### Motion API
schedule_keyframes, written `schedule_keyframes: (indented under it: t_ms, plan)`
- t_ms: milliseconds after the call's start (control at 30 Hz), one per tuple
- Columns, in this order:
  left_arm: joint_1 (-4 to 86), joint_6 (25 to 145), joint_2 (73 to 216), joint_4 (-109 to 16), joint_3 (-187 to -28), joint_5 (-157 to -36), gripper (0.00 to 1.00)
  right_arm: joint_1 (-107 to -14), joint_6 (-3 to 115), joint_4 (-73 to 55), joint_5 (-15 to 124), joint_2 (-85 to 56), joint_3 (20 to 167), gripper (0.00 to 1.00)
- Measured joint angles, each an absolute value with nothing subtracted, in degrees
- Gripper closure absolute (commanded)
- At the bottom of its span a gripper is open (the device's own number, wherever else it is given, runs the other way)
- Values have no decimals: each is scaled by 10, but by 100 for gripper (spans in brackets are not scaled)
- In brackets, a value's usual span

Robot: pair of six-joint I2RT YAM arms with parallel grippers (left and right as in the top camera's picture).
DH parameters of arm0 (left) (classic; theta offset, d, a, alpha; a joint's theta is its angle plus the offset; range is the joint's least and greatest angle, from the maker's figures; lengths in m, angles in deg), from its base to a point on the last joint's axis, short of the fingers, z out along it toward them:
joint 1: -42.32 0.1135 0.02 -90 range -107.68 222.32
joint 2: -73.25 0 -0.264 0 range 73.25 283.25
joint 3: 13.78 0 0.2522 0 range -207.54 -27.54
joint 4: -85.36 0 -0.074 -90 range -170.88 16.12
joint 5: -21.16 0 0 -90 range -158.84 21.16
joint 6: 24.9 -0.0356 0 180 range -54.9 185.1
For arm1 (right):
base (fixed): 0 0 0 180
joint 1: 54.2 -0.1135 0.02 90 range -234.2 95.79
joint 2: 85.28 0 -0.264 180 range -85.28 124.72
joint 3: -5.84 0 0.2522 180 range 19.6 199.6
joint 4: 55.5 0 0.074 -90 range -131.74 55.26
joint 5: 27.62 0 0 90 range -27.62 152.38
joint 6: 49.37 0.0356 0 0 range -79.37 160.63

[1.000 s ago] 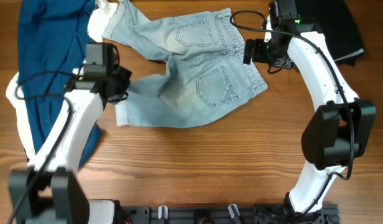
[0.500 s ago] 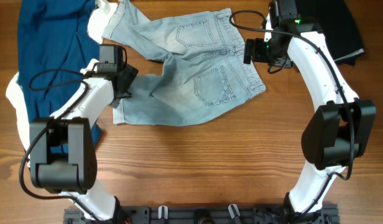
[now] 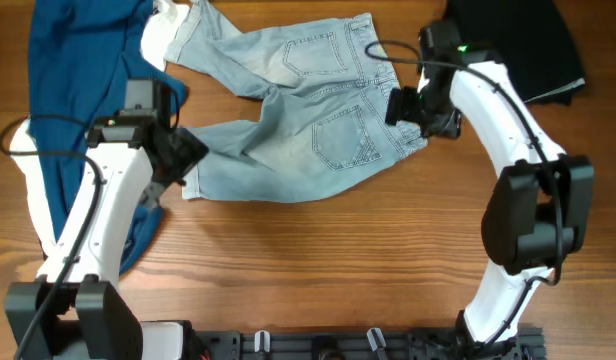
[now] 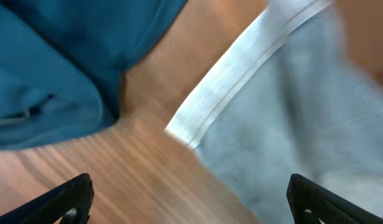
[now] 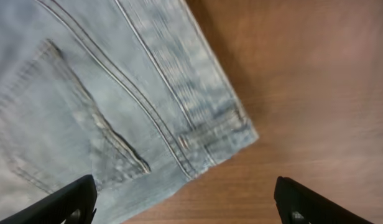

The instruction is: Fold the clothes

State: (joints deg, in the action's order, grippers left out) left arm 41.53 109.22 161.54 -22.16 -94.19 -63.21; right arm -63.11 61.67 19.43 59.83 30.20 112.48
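Note:
The clothes, pale blue denim shorts (image 3: 308, 105), lie spread back-side up on the wooden table, both pockets showing. My left gripper (image 3: 180, 168) hovers open at the lower leg's turned-up hem (image 4: 241, 81), half over bare wood, with nothing between its fingers. In the left wrist view that gripper (image 4: 188, 202) straddles the cloth's edge. My right gripper (image 3: 396, 106) stands open above the waistband's right corner (image 5: 238, 127). In the right wrist view the gripper (image 5: 185, 202) spans the shorts' edge and bare table, gripping nothing.
A navy shirt (image 3: 73, 80) lies crumpled at the left, right beside the shorts' hem. White cloth (image 3: 163, 30) peeks out at the upper leg, and a black cloth (image 3: 533, 45) lies at the back right. Bare wood (image 3: 318, 260) fills the front.
My left gripper has opened and let go of the lower leg hem, then drawn back a little toward the front left. My right gripper has shifted slightly frontward and down over the waistband corner.

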Motion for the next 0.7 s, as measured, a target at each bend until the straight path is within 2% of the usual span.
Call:
schedule_keyframes:
  t_ms: [100, 267, 533, 600, 633, 667, 700]
  plan:
    - [415, 1091, 1617, -271, -874, -659, 11, -632, 645, 158, 596, 302, 1078, 5]
    - [415, 1091, 1622, -438, -766, -685, 18, -632, 700, 89, 597, 302, 1039, 4]
    - [415, 1091, 1622, -562, -693, -685, 19, -632, 778, 28, 614, 301, 990, 1]
    - [415, 1091, 1624, -565, -693, -683, 31, -632, 783, 25, 614, 301, 984, 2]
    - [415, 1090, 1627, -574, -693, -680, 48, -632, 784, 24, 614, 301, 983, 5]
    - [415, 1091, 1633, -584, -694, -677, 57, -632, 784, 24, 615, 301, 983, 6]
    - [415, 1093, 1638, -590, -697, -675, 62, -632, 786, 24, 616, 301, 983, 6]
